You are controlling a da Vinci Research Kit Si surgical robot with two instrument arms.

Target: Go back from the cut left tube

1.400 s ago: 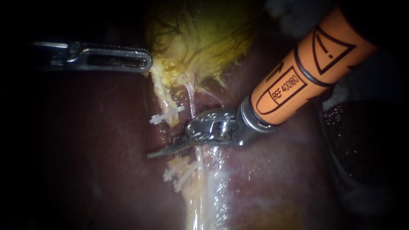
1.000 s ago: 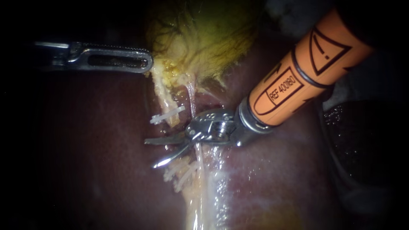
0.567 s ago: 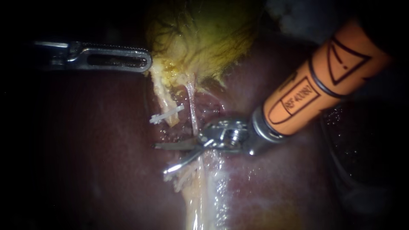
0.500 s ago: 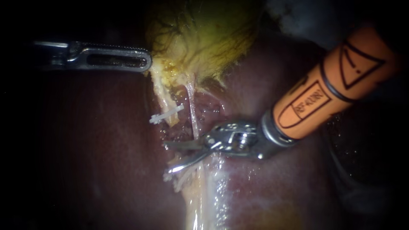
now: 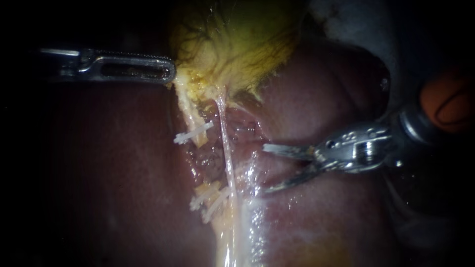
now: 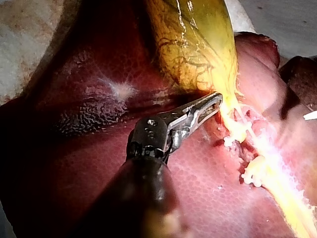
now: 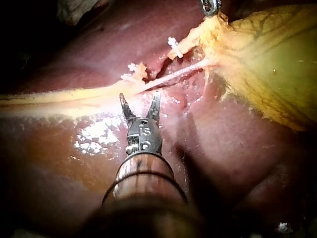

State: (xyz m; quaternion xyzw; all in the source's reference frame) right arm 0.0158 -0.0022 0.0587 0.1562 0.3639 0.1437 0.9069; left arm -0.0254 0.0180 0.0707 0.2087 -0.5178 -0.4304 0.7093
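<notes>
Dark red liver (image 5: 114,163) fills the view, with the yellow gallbladder (image 5: 232,44) at its upper end. Right instrument (image 5: 266,168): end effector wide open, holding nothing, over the liver, clear of both tubes. Left instrument (image 5: 170,74): end effector clamped on the gallbladder's lower edge. Left tube (image 5: 197,126) is cut, stumps apart. One clip (image 5: 193,132) on the upper stump, two clips (image 5: 208,200) on the lower. Thin right tube (image 5: 225,148) runs unbroken just beside it.

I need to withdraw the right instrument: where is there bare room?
Bare liver below the right instrument, and the broad patch below the left instrument. Crowded between them: clips, the thin tube, gallbladder.
</notes>
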